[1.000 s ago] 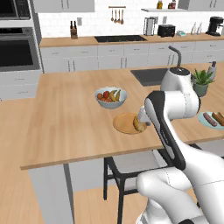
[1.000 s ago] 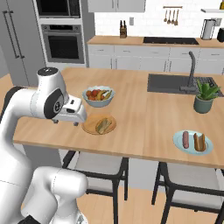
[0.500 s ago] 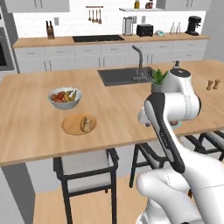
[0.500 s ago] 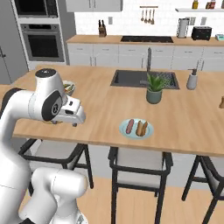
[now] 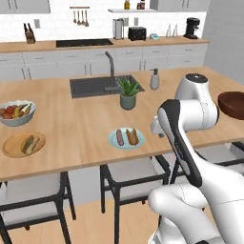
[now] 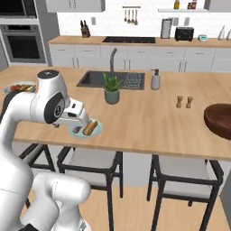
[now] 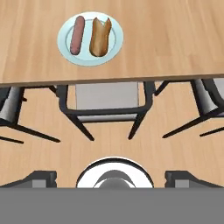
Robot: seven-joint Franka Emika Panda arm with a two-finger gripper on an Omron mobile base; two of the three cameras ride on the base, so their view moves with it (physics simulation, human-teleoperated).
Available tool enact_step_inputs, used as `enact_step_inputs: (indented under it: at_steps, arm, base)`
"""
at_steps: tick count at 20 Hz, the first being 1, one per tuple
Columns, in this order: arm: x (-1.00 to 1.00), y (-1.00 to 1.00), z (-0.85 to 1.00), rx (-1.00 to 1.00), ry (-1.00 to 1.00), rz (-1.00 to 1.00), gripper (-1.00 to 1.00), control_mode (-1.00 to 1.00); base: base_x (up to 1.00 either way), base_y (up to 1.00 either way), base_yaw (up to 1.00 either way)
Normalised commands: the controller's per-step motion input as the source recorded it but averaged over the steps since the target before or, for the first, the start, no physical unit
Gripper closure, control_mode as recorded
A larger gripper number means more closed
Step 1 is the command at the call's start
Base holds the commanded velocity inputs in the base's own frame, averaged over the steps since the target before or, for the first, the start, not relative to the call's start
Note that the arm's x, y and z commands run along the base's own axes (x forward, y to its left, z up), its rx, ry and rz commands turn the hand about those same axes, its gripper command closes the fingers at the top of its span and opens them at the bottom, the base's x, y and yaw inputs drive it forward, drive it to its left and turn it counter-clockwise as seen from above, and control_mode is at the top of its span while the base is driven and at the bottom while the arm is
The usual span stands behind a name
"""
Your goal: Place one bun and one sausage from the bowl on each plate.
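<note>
Bun [image 7: 100, 39] and sausage [image 7: 77, 34] are seen side by side on the pale blue-green plate [image 7: 113, 51] in the hand view, beyond the spread, empty gripper [image 7: 112, 176], which is held off the island's near edge above black stools [image 7: 105, 107]. A tan-orange plate [image 5: 10, 145] bearing just a bun is set on the wooden island counter [image 5: 76, 124] at far left, beside the fruit bowl [image 5: 15, 113]. The dark wooden bowl [image 5: 232, 105] is found at the island's right end, with a sink [image 5: 96, 86] and potted plant [image 5: 127, 93] mid-counter and white cabinets [image 5: 86, 62] along the back wall.

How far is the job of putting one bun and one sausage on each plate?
Only the blue plate looks served: the blue plate holds a sausage and a bun, and the orange plate holds only a bun. The pincer is open and empty. A sausage for the orange plate is still left; the bowl's inside is hidden.
</note>
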Motion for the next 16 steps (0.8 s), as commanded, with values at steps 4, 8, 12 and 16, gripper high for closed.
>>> enact_step_inputs:
  at_steps: [4,8,12,16]
  arm:
    - [0.0,0.0,0.0,0.0,0.0,0.0,-1.0,1.0]
    - [0.0,0.0,0.0,0.0,0.0,0.0,-1.0,1.0]
    - [0.0,0.0,0.0,0.0,0.0,0.0,-1.0,1.0]
    - [0.0,0.0,0.0,0.0,0.0,0.0,-1.0,1.0]
  base:
    - [0.15,-1.0,0.0]
    - [0.28,-1.0,0.0]
    - [0.3,-1.0,0.0]
    - [0.36,-0.94,0.0]
